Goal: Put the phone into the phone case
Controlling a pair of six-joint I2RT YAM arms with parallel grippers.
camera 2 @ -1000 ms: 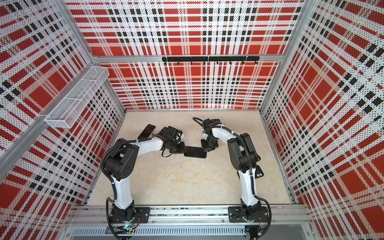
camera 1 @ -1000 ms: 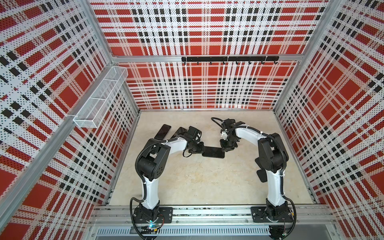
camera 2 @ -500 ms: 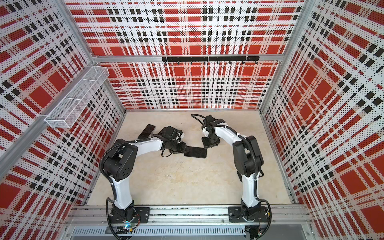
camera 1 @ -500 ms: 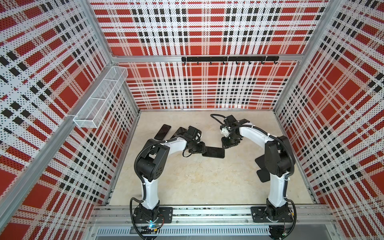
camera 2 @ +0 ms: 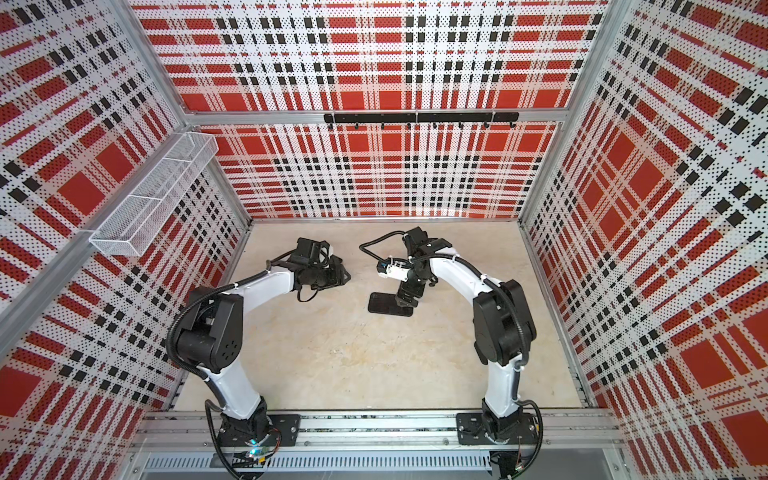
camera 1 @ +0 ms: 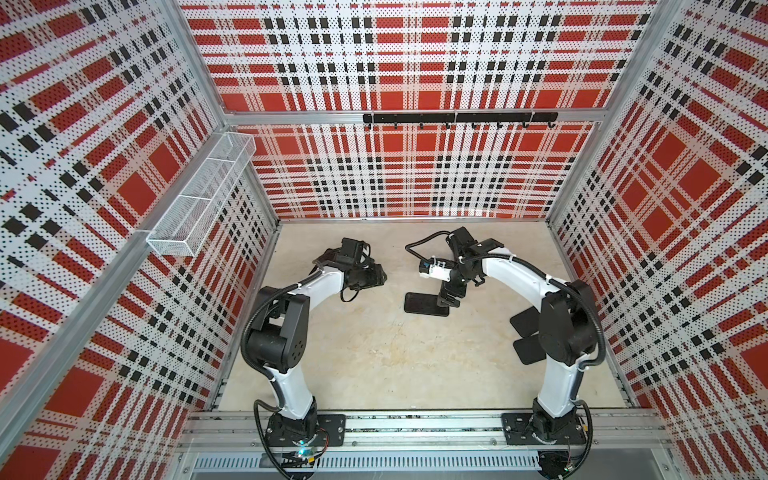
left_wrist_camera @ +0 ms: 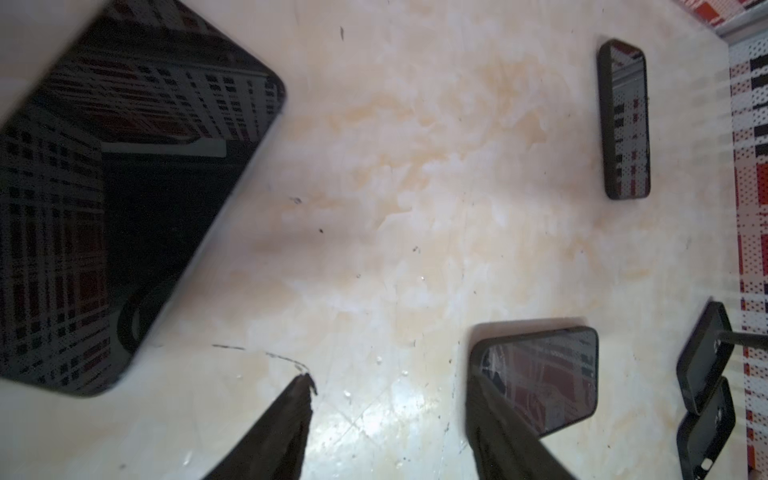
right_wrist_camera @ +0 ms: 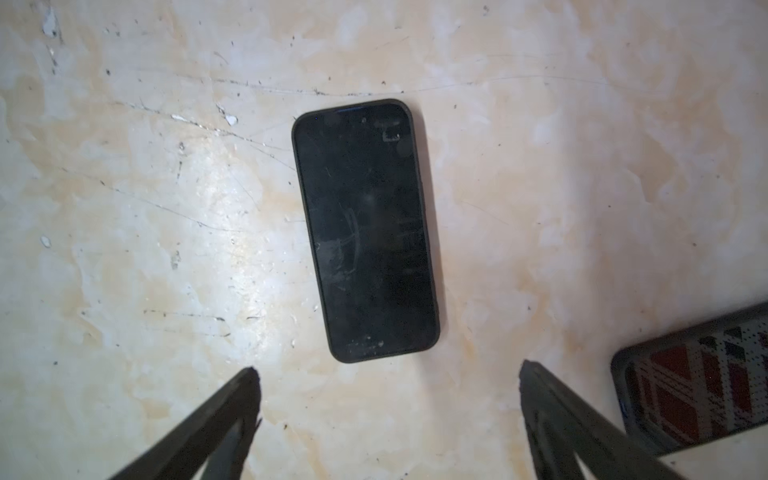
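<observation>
Both claws have let go, leaving the black slab phone (right_wrist_camera: 365, 232) flat on the beige counter (right_wrist_camera: 124, 208), seemingly seated in its black rimmed phone case (right_wrist_camera: 302, 174). We fear the wide-open right claw (right_wrist_camera: 389, 370) just over its end clips it, while the farther, empty, parted left claw (left_wrist_camera: 392, 374) leaves any unseated corner unpressed.

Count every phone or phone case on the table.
5 phones or cases in the left wrist view: one very close, one by the left fingers, one alone farther off, two together by the wall. The arms may hide more.
</observation>
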